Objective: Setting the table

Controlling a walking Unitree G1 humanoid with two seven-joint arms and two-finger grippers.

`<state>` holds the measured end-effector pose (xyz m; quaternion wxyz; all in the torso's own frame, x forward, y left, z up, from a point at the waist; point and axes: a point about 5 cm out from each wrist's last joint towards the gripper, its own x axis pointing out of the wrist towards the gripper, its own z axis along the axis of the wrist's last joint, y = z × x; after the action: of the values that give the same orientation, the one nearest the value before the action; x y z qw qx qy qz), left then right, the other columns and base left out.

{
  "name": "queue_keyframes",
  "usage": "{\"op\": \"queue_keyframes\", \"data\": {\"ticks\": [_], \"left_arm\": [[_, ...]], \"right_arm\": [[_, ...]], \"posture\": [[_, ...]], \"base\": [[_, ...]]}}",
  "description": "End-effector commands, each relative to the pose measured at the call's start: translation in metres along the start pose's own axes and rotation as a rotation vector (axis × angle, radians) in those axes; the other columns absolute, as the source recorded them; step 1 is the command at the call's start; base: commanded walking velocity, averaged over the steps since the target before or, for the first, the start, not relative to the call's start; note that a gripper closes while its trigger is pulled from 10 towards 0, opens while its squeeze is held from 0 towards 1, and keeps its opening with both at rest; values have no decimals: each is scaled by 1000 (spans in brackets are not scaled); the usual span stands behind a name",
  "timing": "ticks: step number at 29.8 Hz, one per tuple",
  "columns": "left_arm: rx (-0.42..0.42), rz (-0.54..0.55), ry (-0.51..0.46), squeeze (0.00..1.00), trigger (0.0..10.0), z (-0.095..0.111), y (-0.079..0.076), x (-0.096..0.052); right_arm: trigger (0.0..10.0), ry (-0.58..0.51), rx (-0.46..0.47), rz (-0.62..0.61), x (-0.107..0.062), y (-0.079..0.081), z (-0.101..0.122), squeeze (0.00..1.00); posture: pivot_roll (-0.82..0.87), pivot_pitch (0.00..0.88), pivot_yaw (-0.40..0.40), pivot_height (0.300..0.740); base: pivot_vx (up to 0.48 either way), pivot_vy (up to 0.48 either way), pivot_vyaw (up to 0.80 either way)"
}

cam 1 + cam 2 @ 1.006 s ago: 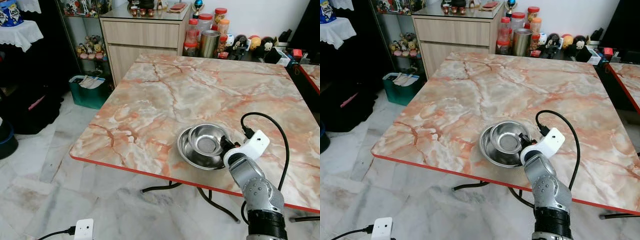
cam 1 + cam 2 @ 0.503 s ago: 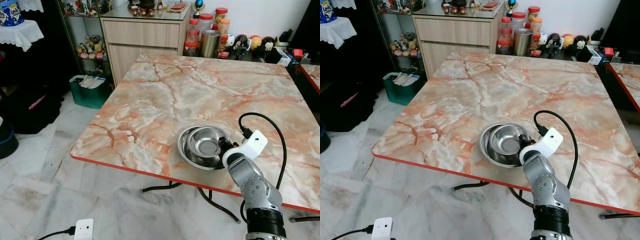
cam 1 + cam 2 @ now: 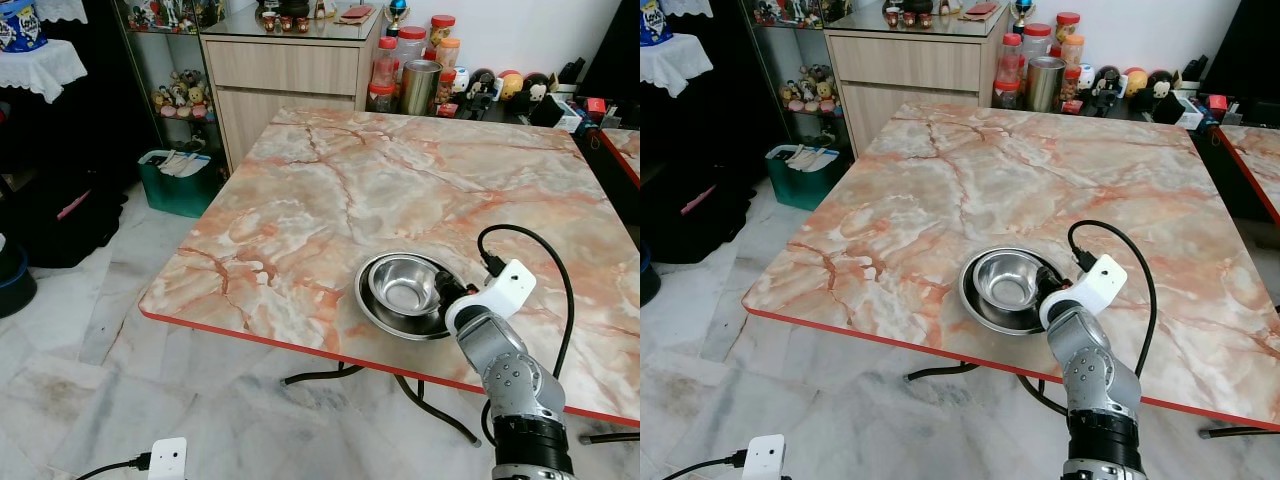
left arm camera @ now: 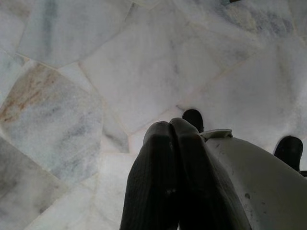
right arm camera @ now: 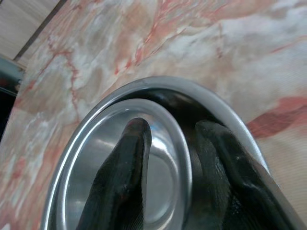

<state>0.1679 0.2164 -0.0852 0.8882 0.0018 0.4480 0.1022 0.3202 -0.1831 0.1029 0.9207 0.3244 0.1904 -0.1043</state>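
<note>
Near the table's (image 3: 330,190) front edge, toward the robot's right, a small steel bowl (image 3: 404,285) sits nested inside a bigger steel bowl (image 3: 372,305), both upright on the marble top. Right gripper (image 5: 168,158) is at the bowls' right side, one finger (image 5: 125,158) inside the small bowl, the other between the small bowl's wall and the big bowl's rim, so the fingers straddle the small bowl's rim; a gap shows between them, can't tell if they pinch it tight. Right arm (image 3: 505,370) with white wrist block and black cable reaches up from below the table edge. Left gripper (image 4: 170,143) hangs idle over the pale marble floor (image 4: 96,72), fingers pressed together. Far side of table: jars and a metal tin (image 3: 420,85), wood cabinet (image 3: 285,75) behind.
</note>
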Motion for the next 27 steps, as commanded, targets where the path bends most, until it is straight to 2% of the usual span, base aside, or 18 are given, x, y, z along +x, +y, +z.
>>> {"op": "queue_keyframes", "data": {"ticks": [1,10,11,13,14,17,22,23,24,26,27], "left_arm": [[-11,5,17,0,10000,-3,1,0],[-12,5,15,0,10000,-3,1,0],[-15,3,9,0,10000,-2,1,0],[-17,2,2,0,10000,-1,2,0],[-17,2,1,0,10000,-1,2,0],[-17,8,1,0,10000,-1,3,0],[-21,12,-3,0,10000,-2,3,-1],[-20,12,-5,0,10000,-1,3,-1],[-20,12,-5,0,10000,-1,3,-1],[-16,9,-8,0,10000,-1,1,0],[-13,7,-9,0,10000,-1,1,0]], "right_arm": [[10000,-55,-24,3,-2,5,12,0],[10000,-94,-42,14,-3,7,18,0],[10000,-193,-103,92,-8,19,28,0],[10000,-312,-186,206,-15,36,39,0],[10000,-330,-212,241,-17,42,39,0],[10000,-328,-221,254,-16,45,37,0],[10000,-370,-199,291,-17,48,38,0],[10000,-428,-278,316,-20,50,40,0],[10000,-428,-278,316,-20,50,40,0],[10000,-470,-464,319,-20,48,35,0],[10000,-472,-500,318,-19,47,33,0]], "posture": [[20,37,-5,740],[18,36,-5,740],[14,36,-3,740],[13,34,-4,740],[14,34,-4,740],[15,34,-6,740],[16,35,-7,740],[14,35,-6,740],[14,35,-6,740],[2,34,-8,740],[2,34,-8,740]], "base": [[0,0,0],[0,0,0],[0,0,0],[0,0,0],[0,0,0],[0,0,0],[0,0,0],[0,0,0],[0,0,0],[0,0,0],[0,0,0]]}}
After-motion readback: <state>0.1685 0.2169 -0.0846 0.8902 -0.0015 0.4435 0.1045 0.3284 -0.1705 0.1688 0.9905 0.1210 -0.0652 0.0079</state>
